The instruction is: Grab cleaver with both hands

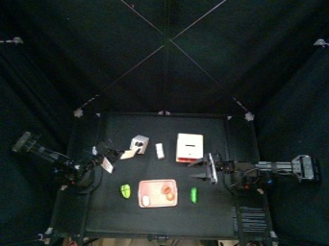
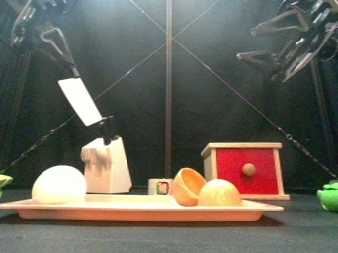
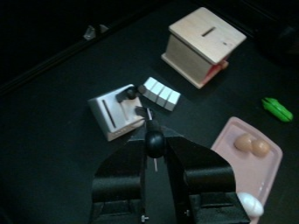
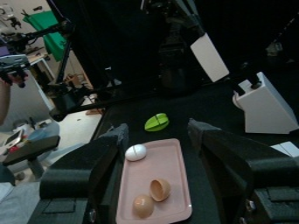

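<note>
The cleaver [image 2: 81,100] hangs tilted in the air above the white knife block [image 2: 107,163], white blade up and black handle down. My left gripper [image 3: 155,159] is shut on it, and in the left wrist view the cleaver [image 3: 152,140] shows edge-on between the jaws. In the right wrist view the cleaver's blade [image 4: 211,56] is seen beyond the tray, over the knife block [image 4: 267,105]. My right gripper [image 4: 159,133] is open with nothing between its jaws. It hangs high at the right [image 2: 298,44], well away from the cleaver.
A pink tray [image 2: 132,209] at the front holds a white egg [image 2: 59,185] and brown shell halves [image 2: 205,188]. A red box [image 2: 246,168] in a wooden frame stands at the back right. Green items [image 1: 194,194] lie beside the tray. A person's hand [image 4: 10,72] shows past the curtains.
</note>
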`<state>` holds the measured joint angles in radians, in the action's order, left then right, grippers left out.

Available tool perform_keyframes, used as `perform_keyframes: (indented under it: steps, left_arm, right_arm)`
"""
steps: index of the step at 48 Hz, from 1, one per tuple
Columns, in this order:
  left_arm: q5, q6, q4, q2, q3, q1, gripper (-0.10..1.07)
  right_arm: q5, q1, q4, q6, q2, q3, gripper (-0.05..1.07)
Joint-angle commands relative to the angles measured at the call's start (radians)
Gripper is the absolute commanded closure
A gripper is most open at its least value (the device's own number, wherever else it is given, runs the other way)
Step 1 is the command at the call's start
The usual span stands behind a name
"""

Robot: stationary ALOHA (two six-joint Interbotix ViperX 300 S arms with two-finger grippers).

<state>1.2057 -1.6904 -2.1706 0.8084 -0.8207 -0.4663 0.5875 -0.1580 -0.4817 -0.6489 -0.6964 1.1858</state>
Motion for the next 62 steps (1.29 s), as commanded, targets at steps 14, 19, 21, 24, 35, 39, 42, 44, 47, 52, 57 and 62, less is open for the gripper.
perform_keyframes:
  steps: [14,19,21,24,35,39,42,44,47,52,57,62]
  left_arm:
    - [-0.229,-0.003,0.052,-0.018,-0.014,-0.114,0.52]
    - [-0.359,0.006,0.141,-0.037,-0.038,-0.114,0.52]
    - [-0.405,0.014,0.184,-0.048,-0.046,-0.112,0.52]
    - [-0.466,0.034,0.268,-0.067,-0.054,-0.094,0.52]
    - [-0.589,0.169,0.604,-0.155,-0.064,-0.018,0.52]
    - [-0.597,0.253,0.741,-0.196,-0.066,-0.003,0.52]
    - [-0.597,0.316,0.836,-0.222,-0.066,0.000,0.52]
    - [-0.595,0.356,0.897,-0.235,-0.066,0.002,0.52]
    - [-0.592,0.425,0.997,-0.253,-0.069,0.002,0.52]
    - [-0.569,0.529,1.129,-0.276,-0.075,0.003,0.52]
    - [-0.531,0.621,1.236,-0.293,-0.092,0.003,0.52]
    - [-0.488,0.719,1.299,-0.296,-0.127,0.003,0.52]
  right_arm:
    - [0.003,-0.003,0.002,0.002,-0.002,-0.017,0.12]
    - [0.003,-0.002,0.003,0.000,0.002,-0.025,0.12]
    - [0.003,-0.002,0.014,-0.003,0.002,-0.034,0.12]
    - [0.003,0.005,0.038,0.000,0.003,-0.051,0.12]
    - [0.003,0.041,0.071,0.002,0.025,-0.100,0.12]
    - [0.003,0.061,0.067,0.009,0.046,-0.118,0.12]
    - [0.005,0.072,0.066,0.011,0.064,-0.129,0.12]
    - [0.003,0.075,0.066,0.011,0.080,-0.140,0.12]
    - [0.003,0.077,0.069,0.011,0.095,-0.153,0.12]
    - [0.003,0.077,0.080,0.000,0.117,-0.176,0.12]
    - [0.003,0.091,0.120,0.000,0.137,-0.189,0.12]
    - [0.003,0.115,0.150,0.002,0.144,-0.184,0.12]
